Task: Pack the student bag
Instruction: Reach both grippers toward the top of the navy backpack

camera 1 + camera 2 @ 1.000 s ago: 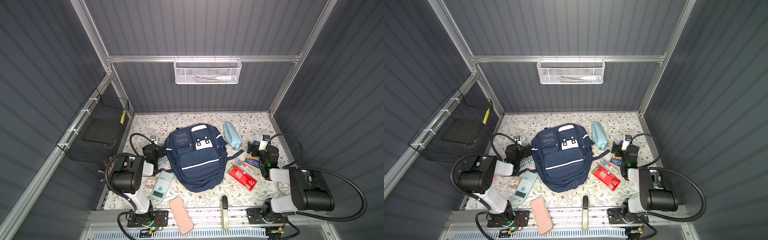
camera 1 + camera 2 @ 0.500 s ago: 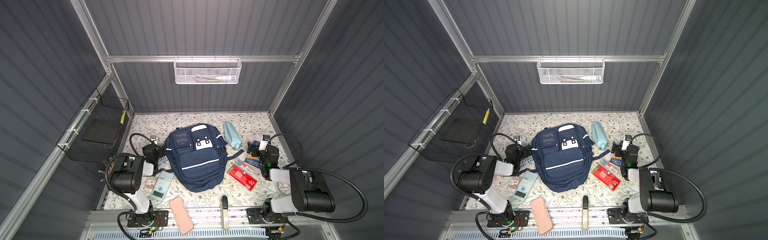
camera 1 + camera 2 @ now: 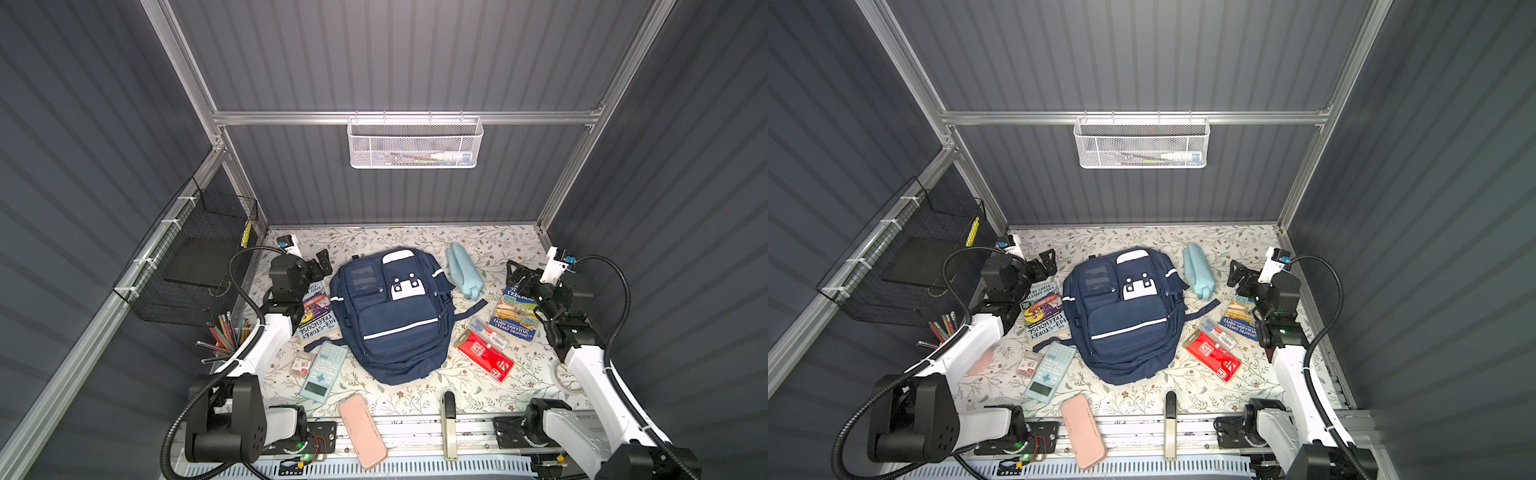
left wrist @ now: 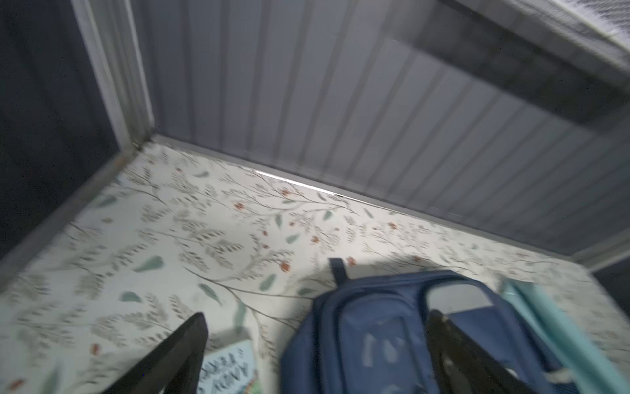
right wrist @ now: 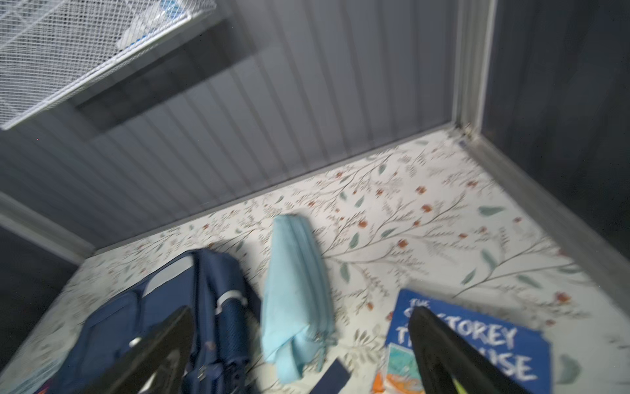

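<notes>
The student bag (image 3: 390, 316) (image 3: 1125, 316), navy with white stripes and patches, lies flat and zipped in the middle of the floral table. My left gripper (image 3: 321, 263) (image 3: 1045, 262) hovers open just left of the bag's top, above a book (image 3: 316, 313). In the left wrist view its open fingers (image 4: 317, 314) frame the bag's top (image 4: 375, 334). My right gripper (image 3: 517, 274) (image 3: 1237, 274) hovers open right of the bag, over a blue book (image 3: 515, 316). The right wrist view shows that gripper (image 5: 302, 308) empty, with the bag (image 5: 163, 324) off to one side.
A light blue pouch (image 3: 463, 270) lies by the bag's top right. A calculator (image 3: 324, 370), a pink case (image 3: 361, 430) and a red pack (image 3: 484, 359) lie in front. A black wire basket (image 3: 199, 266) hangs on the left wall, a white mesh basket (image 3: 415, 143) on the back wall.
Both arms have risen, carrying the grippers well higher above the table. Both grippers stay open and empty.
</notes>
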You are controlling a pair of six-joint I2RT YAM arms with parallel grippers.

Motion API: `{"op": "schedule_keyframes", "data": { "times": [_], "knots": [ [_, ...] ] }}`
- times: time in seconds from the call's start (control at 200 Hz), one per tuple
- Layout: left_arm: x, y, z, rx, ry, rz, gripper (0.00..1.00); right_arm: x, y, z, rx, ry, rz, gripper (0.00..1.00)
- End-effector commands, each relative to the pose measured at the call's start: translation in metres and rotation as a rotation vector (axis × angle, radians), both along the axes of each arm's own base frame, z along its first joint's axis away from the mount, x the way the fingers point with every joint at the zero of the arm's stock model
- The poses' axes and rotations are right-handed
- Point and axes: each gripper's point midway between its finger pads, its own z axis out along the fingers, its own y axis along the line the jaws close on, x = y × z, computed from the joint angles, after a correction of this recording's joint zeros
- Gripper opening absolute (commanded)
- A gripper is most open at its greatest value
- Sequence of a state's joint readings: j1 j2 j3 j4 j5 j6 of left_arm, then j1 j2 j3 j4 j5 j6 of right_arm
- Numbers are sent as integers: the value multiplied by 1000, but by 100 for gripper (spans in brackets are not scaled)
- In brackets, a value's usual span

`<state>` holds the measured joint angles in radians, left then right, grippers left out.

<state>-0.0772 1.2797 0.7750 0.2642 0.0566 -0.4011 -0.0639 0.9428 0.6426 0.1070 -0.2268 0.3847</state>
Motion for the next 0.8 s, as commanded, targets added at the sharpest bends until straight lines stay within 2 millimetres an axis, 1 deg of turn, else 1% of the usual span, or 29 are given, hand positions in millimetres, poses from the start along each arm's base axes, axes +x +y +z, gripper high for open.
{"op": "schedule_keyframes", "data": {
  "times": [0.0, 0.08, 0.135, 0.165, 0.18, 0.285, 0.36, 0.45, 0.535, 0.59, 0.63, 0.64, 0.68, 0.745, 0.765, 0.79],
  "knots": [
    [-32, -46, -62, -241, 338, -114, 100, -16, 51, -16, 174, 189, 190, 99],
    [-42, -66, -83, -196, 413, -140, 100, -20, 88, -21, 103, 266, 282, 99],
    [-47, -79, -96, -142, 447, -154, 99, -19, 104, -26, 12, 312, 283, 99],
    [-48, -83, -103, -120, 462, -155, 98, -19, 116, -27, -20, 333, 299, 99],
    [-48, -84, -107, -113, 468, -153, 97, -17, 121, -35, -36, 364, 302, 99],
    [-43, -91, -126, -117, 504, -169, 90, -2, 146, -55, -60, 460, 334, 98],
    [-38, -95, -136, -115, 528, -179, 87, 14, 154, -74, -101, 532, 331, 96],
    [-33, -102, -146, -116, 544, -195, 82, 37, 158, -91, -146, 563, 320, 94],
    [-29, -109, -155, -130, 558, -211, 73, 59, 169, -101, -155, 564, 359, 91],
    [-26, -116, -159, -154, 556, -227, 65, 73, 180, -107, -163, 576, 407, 83],
    [-23, -119, -161, -158, 560, -232, 62, 84, 186, -113, -173, 591, 419, 78],
    [-22, -121, -161, -157, 561, -234, 62, 83, 185, -118, -180, 614, 419, 77],
    [-19, -124, -163, -157, 564, -239, 58, 92, 184, -127, -199, 649, 404, 73],
    [-11, -131, -163, -177, 558, -256, 52, 103, 184, -138, -210, 691, 392, 63],
    [-9, -133, -163, -181, 558, -261, 49, 106, 181, -140, -214, 701, 376, 60],
    [-6, -134, -164, -181, 558, -263, 41, 110, 178, -144, -223, 713, 358, 56]
  ]
}}
